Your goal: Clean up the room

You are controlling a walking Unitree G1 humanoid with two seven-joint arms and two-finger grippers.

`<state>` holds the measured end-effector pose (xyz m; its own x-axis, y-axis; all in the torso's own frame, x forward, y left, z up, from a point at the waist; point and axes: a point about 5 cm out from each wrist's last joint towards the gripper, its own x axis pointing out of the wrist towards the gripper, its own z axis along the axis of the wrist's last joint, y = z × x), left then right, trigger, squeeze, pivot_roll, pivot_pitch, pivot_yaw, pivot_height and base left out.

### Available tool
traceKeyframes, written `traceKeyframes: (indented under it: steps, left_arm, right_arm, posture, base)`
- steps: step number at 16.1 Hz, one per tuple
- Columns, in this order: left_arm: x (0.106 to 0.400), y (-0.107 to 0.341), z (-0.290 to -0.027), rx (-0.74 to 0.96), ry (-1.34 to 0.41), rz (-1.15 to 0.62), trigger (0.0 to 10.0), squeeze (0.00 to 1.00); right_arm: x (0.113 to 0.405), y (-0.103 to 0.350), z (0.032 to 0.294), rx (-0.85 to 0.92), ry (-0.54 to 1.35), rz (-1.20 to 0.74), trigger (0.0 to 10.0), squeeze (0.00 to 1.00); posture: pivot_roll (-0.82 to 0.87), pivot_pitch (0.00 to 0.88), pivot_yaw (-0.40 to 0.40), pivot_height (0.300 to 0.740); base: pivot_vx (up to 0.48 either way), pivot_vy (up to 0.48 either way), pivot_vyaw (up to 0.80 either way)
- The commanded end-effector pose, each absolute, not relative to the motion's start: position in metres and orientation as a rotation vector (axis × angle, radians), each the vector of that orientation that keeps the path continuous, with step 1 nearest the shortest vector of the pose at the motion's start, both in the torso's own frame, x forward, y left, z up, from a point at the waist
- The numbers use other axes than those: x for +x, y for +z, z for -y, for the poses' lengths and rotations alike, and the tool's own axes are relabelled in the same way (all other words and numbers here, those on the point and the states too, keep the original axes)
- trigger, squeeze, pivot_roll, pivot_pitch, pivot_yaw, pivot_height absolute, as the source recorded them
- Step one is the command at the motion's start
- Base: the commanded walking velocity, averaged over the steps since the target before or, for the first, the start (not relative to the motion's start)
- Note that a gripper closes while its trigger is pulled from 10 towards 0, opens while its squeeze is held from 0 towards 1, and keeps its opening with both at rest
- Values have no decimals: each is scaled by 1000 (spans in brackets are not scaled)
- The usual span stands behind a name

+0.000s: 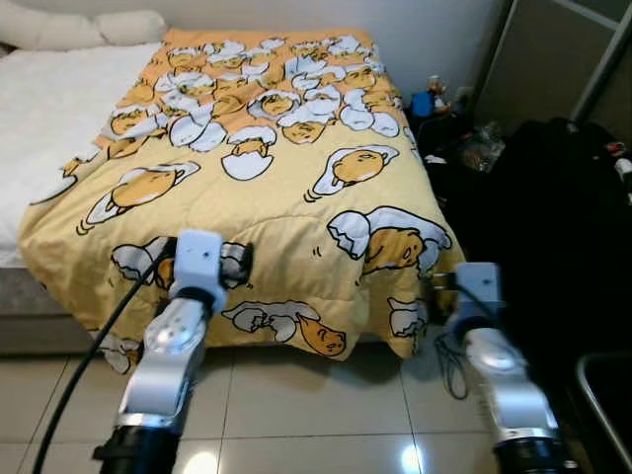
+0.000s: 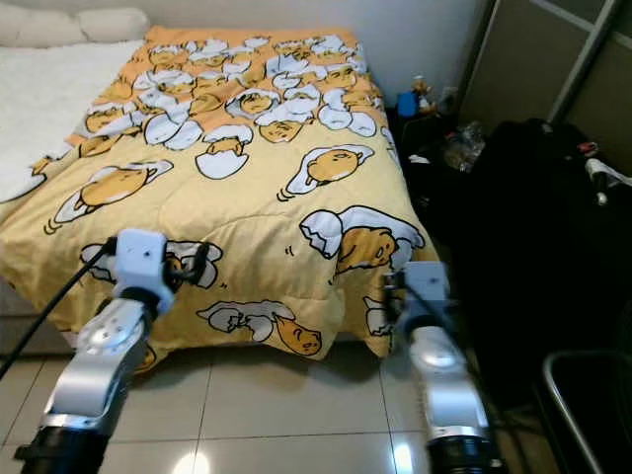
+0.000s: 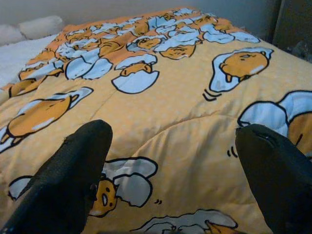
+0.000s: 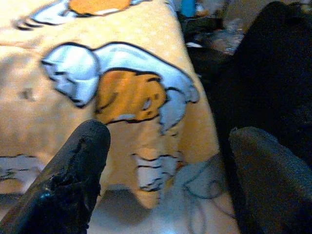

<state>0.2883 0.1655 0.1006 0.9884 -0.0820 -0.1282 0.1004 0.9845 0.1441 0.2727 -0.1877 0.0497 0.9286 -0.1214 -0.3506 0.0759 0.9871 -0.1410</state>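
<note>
Currently, going from the robot's left to its right: a bed [image 1: 30,128] occupies the far left, with a white sheet [image 1: 49,99] exposed and pale pillows [image 1: 79,28] at the wall. A yellow comforter [image 1: 276,197] printed with egg-character figures covers the rest of the mattress and hangs over the foot edge toward the tiled floor [image 1: 316,415].

The left claw [image 3: 175,146] is raised at the foot of the bed, over the draped lower edge of the comforter near its left corner. Its two black fingers [image 3: 73,175] stand wide apart, released, with nothing between them; the comforter lies beyond them, and contact cannot be confirmed. A black cable [image 1: 99,336] runs along the left arm.

The right claw [image 4: 165,161] is raised just off the comforter's right foot corner. Its fingers [image 4: 78,165] are likewise spread, holding nothing; in the right wrist view the hanging corner of the comforter and a loose tangle of cord [image 4: 195,190] on the floor lie ahead of them.

Further right, a large black mass [image 1: 553,237], possibly fabric or luggage, fills the space beside the bed. Behind it, small cluttered items including a blue cup [image 1: 423,103] sit near the wall. A dark wardrobe door [image 1: 553,59] stands at the far right.
</note>
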Motion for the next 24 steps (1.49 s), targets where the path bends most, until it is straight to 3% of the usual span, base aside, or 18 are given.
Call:
traceKeyframes:
  steps: [1,5,14,20,24]
  left_arm:
    - [288,99,-172,156,-74,-130,10000,0]
    - [290,100,-172,155,-78,-128,10000,0]
    - [289,96,-173,156,-92,-134,10000,0]
    - [285,85,-184,174,-125,-171,10000,0]
    - [262,45,-182,195,-224,-315,10000,0]
  right_arm:
    - [278,54,181,-115,-90,-345,10000,0]
    - [278,53,181,-111,-92,-344,10000,0]
    - [266,43,189,-72,-129,-387,10000,0]
    - [242,22,189,-61,-112,-480,10000,0]
    - [226,9,182,-65,-97,-517,10000,0]
  posture:
    - [110,0,21,740]
    - [109,0,25,740]
    - [74,0,35,740]
    - [57,0,34,740]
    - [-4,0,67,740]
  base:
    - [371,0,0]
    - [395,0,0]
    - [420,0,-717]
    - [404,0,-703]
    - [0,0,-703]
